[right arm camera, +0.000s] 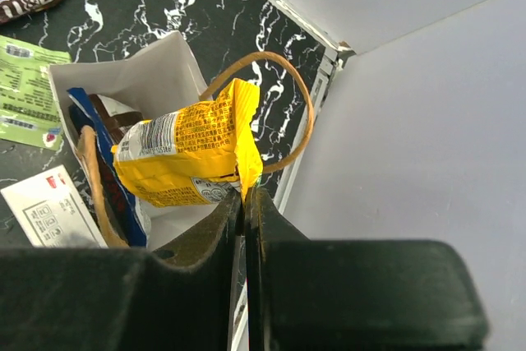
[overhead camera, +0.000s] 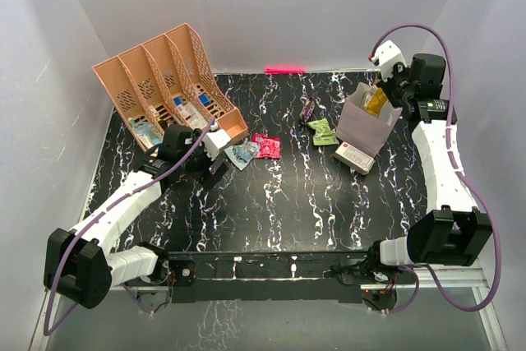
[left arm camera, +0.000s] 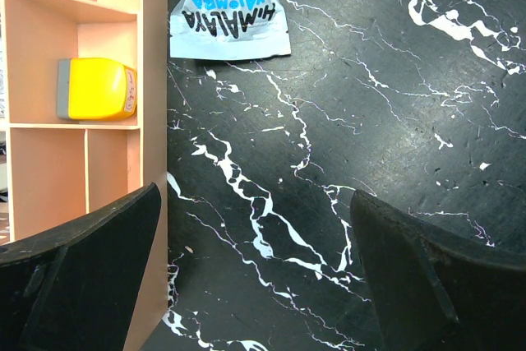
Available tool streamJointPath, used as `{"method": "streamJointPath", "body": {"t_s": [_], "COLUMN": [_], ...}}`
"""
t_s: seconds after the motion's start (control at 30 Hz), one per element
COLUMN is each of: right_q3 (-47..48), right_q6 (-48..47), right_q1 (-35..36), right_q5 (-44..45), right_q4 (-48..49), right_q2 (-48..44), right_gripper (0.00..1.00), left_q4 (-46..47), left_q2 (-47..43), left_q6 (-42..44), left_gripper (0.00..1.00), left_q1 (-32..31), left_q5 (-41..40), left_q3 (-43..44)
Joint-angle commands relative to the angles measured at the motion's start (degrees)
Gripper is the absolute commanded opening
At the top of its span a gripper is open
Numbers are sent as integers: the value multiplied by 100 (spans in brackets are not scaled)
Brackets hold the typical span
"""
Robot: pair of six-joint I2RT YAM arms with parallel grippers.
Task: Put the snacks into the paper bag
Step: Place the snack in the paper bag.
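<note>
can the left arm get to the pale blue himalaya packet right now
Probably yes: the left gripper is open, just short of the pale blue packet, with only bare table between. The peach organiser stands close alongside, so that side is tight.

rear overhead camera spans the table (overhead camera: 288,203); close wrist cameras look down, right sharing the paper bag (overhead camera: 366,125).

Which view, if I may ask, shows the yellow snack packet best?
Right wrist: the yellow packet is large, pinched in the right gripper, jaws shut, over the paper bag. Top view shows only a small yellow patch; left wrist misses it.
</note>
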Motion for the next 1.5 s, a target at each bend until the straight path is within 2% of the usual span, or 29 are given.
{"method": "streamJointPath", "body": {"t_s": [0.0, 0.73, 1.47], "right_q3": [60, -144, -1272], "right_q6": [127, -30, -502], "right_q1": [2, 290, 725], "right_q5": [-391, 396, 1082], "right_q4": [433, 1459, 2680], "right_q2": [-64, 4, -218], "right_gripper": [8, 8, 8], "left_q4": [27, 27, 31], "left_q2": [-64, -56, -18], "left_q6": [46, 50, 46], "left_gripper": [98, 98, 98], "left_q1": [37, 55, 55], "left_q5": [100, 163, 172], "left_q3": [-42, -67, -67]}}
